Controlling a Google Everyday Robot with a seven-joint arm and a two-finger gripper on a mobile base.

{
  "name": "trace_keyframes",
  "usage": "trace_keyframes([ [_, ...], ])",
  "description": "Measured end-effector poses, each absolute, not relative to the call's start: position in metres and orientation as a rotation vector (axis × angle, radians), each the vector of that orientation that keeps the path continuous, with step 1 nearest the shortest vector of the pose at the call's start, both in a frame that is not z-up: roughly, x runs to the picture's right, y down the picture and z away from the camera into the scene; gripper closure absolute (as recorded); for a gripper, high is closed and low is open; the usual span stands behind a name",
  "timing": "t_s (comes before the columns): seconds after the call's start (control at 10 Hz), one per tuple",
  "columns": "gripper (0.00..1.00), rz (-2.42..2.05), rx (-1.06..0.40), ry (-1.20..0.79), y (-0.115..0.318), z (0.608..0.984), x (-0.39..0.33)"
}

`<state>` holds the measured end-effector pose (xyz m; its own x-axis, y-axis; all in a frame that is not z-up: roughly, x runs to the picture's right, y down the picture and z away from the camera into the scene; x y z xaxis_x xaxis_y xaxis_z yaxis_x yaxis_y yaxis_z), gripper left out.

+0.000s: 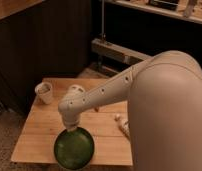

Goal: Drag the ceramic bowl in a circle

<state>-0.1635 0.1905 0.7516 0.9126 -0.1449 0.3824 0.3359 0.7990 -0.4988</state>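
Note:
The ceramic bowl (74,149) is wide, shallow, glossy dark green. It is held over the front edge of the wooden table (39,131), left of centre. My gripper (71,129) reaches down from the white arm (101,94) and meets the bowl's far rim. The wrist hides the fingertips where they touch the bowl.
A small white cup (44,92) stands at the table's back left corner. A small white object (123,126) lies on the right side of the table, beside my large white body (169,115). Dark shelving stands behind the table.

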Motion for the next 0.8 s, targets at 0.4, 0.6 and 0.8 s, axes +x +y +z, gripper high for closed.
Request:
trace_keyframes([
  [0.4, 1.00, -0.267, -0.588, -0.339, 0.174, 0.771, -0.157],
  [0.6, 1.00, -0.286, -0.587, -0.343, 0.181, 0.767, -0.162],
  [0.8, 1.00, -0.308, -0.583, -0.345, 0.178, 0.773, -0.160],
])
